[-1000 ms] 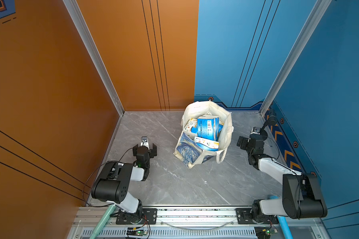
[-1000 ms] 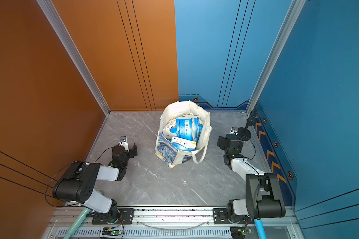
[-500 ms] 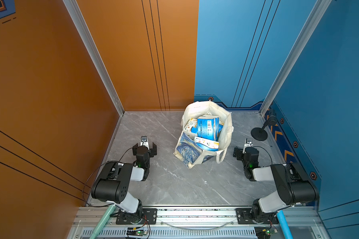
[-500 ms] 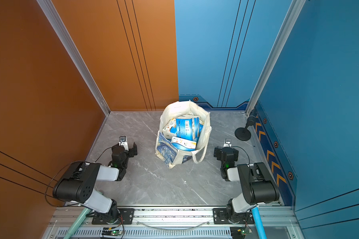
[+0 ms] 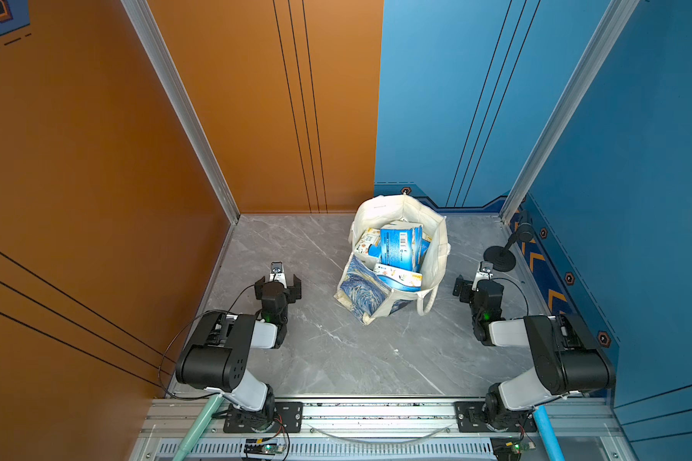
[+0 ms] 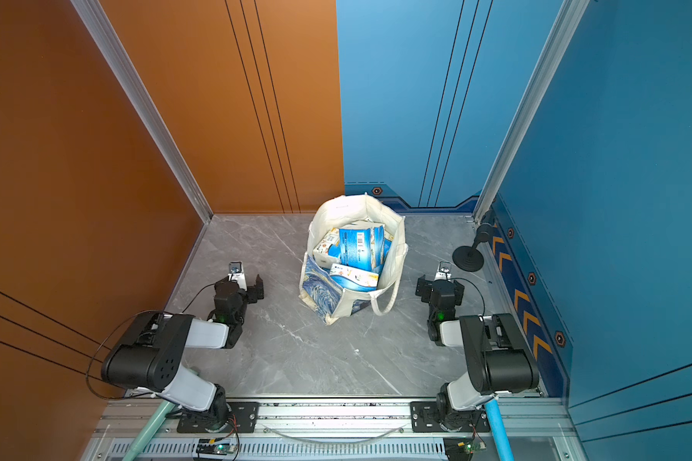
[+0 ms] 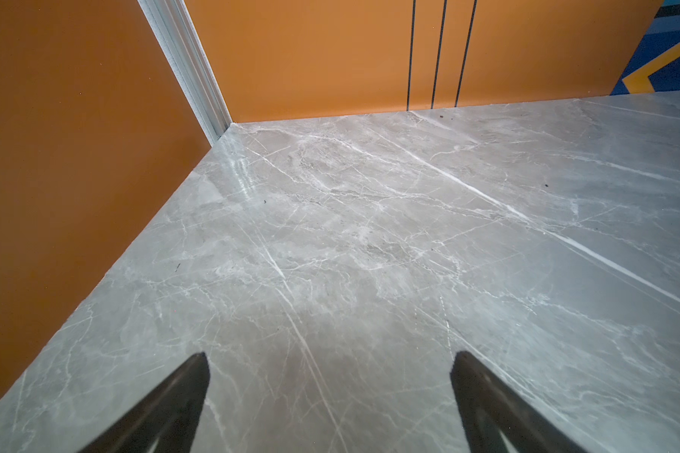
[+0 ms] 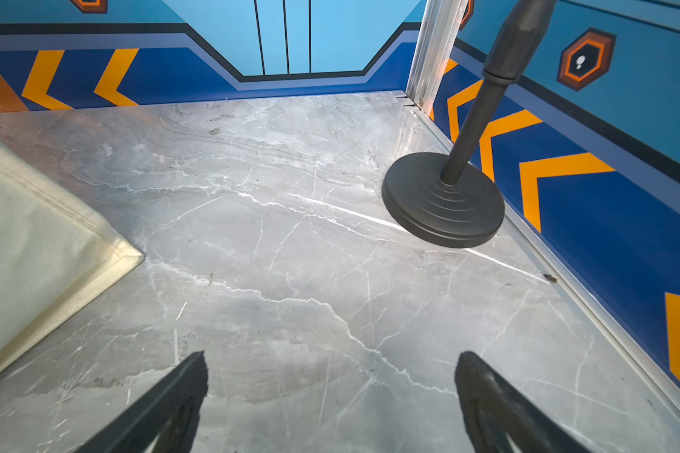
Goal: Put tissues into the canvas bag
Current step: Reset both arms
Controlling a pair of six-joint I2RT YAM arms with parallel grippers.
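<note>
Inside the canvas bag (image 5: 376, 211), in both top views, the tissues (image 5: 398, 247) are heaped to the rim, with one blue pack standing on end above the others. No pack shows on the marble tabletop (image 5: 336, 351) around the bag. The bag's near wall sags outward, so the worry is a spill. A nudge to that slumped side, or a snag on the loop handle hanging at the bag's right flank, could tip the top packs out. The left gripper (image 5: 278, 284) sits low, well apart from the bag on its left, jaws spread wide and empty, forearm folded back toward its base. The right gripper (image 5: 478, 285) sits near the bag's right side, likewise wide and empty, between the bag and a black stand (image 5: 500, 257). A careless swing there could strike either.

From the left wrist, the left gripper (image 7: 330, 355) shows two dark fingers far apart over bare marble with nothing between them. The bag is out of this view, so this arm points past it and threatens little.

From the right wrist, the right gripper (image 8: 332, 353) is equally wide and empty, held low. A cream corner of the bag (image 8: 36, 235) lies near one finger and the stand (image 8: 444, 200) is ahead, farther from the bag, so this arm has the tighter clearance.
</note>
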